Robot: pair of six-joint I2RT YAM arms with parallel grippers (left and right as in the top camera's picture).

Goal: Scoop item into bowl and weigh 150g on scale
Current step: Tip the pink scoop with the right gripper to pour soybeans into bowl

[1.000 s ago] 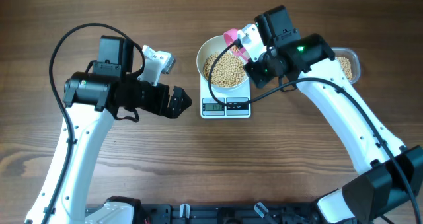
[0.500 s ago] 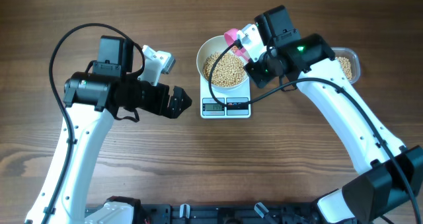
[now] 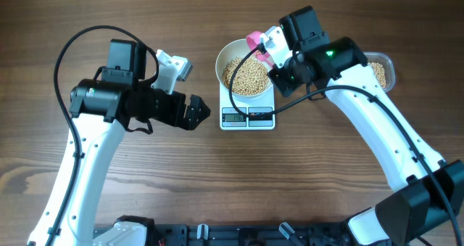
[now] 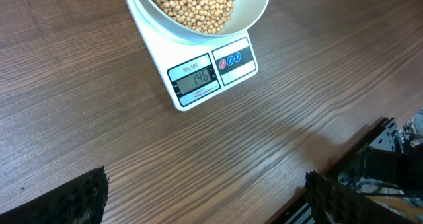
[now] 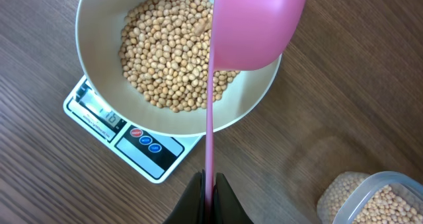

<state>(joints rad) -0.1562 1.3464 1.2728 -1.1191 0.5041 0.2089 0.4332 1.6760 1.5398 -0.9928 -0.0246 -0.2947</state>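
Observation:
The white bowl (image 3: pixel 227 52) holds a heap of tan beans (image 3: pixel 245 75) and rests on the white scale (image 3: pixel 247 116); the display reads 146 in the left wrist view (image 4: pixel 195 77). My right gripper (image 5: pixel 209 192) is shut on the thin handle of a pink scoop (image 5: pixel 254 22), whose head is tipped over the bowl's (image 5: pixel 99 12) far right rim above the beans (image 5: pixel 168 59). The scoop (image 3: pixel 254 40) shows at the bowl's top right edge from overhead. My left gripper (image 3: pixel 196 112) stands open just left of the scale, nothing between its fingers (image 4: pixel 86 197).
A clear plastic tub (image 3: pixel 382 70) with more beans sits at the right, partly behind the right arm; it shows at the lower right corner of the right wrist view (image 5: pixel 377 201). Bare wood table (image 3: pixel 217 173) surrounds the scale.

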